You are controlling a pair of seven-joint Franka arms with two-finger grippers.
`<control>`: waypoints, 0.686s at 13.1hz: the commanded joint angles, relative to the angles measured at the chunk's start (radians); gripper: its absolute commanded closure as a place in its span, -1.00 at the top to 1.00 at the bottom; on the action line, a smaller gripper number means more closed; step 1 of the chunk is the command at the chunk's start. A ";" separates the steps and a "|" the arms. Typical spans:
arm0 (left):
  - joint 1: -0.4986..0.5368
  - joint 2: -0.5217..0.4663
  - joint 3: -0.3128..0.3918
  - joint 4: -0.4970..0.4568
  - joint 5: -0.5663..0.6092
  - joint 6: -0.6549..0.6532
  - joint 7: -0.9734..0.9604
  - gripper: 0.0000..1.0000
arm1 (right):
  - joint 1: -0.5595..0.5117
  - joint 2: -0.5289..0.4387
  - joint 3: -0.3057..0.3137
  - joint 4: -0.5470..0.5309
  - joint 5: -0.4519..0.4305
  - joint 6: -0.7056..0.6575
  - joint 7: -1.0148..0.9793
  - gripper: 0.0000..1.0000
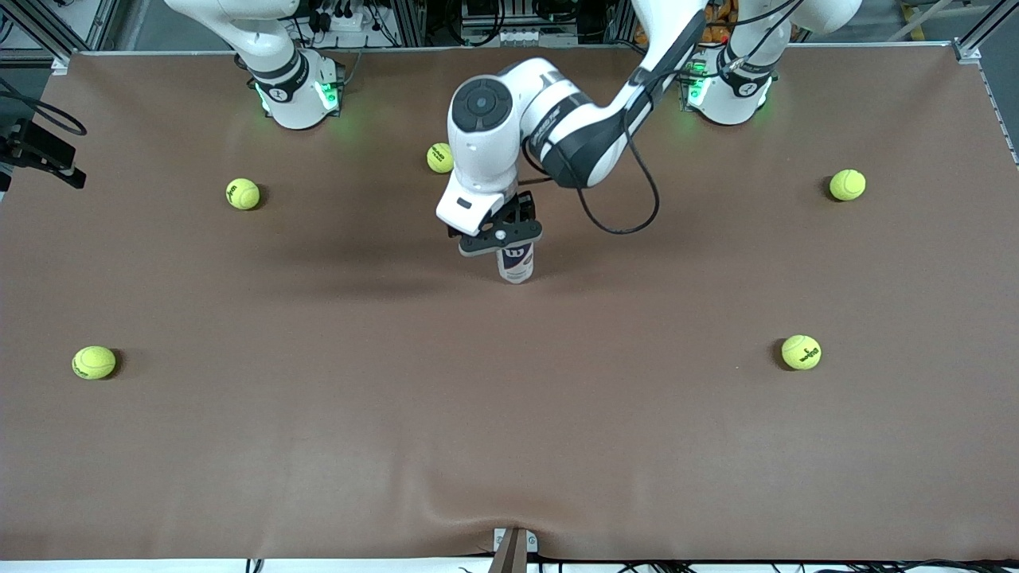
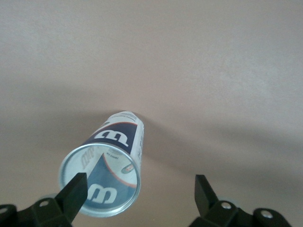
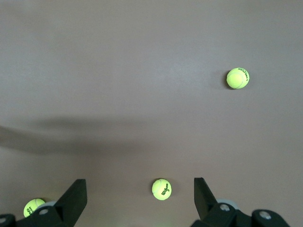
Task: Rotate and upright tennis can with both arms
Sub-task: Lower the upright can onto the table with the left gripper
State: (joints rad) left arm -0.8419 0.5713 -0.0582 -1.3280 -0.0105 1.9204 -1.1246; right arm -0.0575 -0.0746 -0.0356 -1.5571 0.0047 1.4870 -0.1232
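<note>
At mid-worktop [image 1: 318, 446], standing upright on its base: the tennis can [image 1: 516, 264], label facing the front camera, closed end with metallic rim topmost. Toward the right arm's end, partly visible at the left edge of the front view and high over scattered tennis balls [image 3: 161, 189]: the right gripper [image 3: 140, 198], jaws spread and empty, waiting clear so as not to crowd the can. Directly over the can's rim: the left gripper [image 2: 141, 195], released, one finger [image 2: 75, 191] crossing the rim in the wrist view, the other well apart, probably parted to let the can stand alone. Uprighting judged done. Broad bare cloth on every side of the can; nearest ball [image 1: 439, 157] farther from the front camera, near the left arm's wrist; worktop edges distant. Straight up looks the safest way out, any sideways drift risking a knock on the tall, slim, tippy tube.
</note>
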 commanded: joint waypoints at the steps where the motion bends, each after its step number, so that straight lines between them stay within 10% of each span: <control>1: 0.027 -0.060 0.005 -0.005 0.017 -0.058 -0.021 1.00 | -0.007 0.004 0.003 0.012 -0.003 -0.004 0.007 1.00; 9: 0.204 -0.183 0.003 -0.005 -0.005 -0.149 0.141 1.00 | -0.010 0.004 0.003 0.012 -0.002 -0.001 0.007 1.00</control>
State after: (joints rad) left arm -0.6755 0.4122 -0.0502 -1.3217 -0.0108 1.7901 -1.0452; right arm -0.0589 -0.0746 -0.0370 -1.5571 0.0047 1.4889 -0.1232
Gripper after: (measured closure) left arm 0.000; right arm 0.000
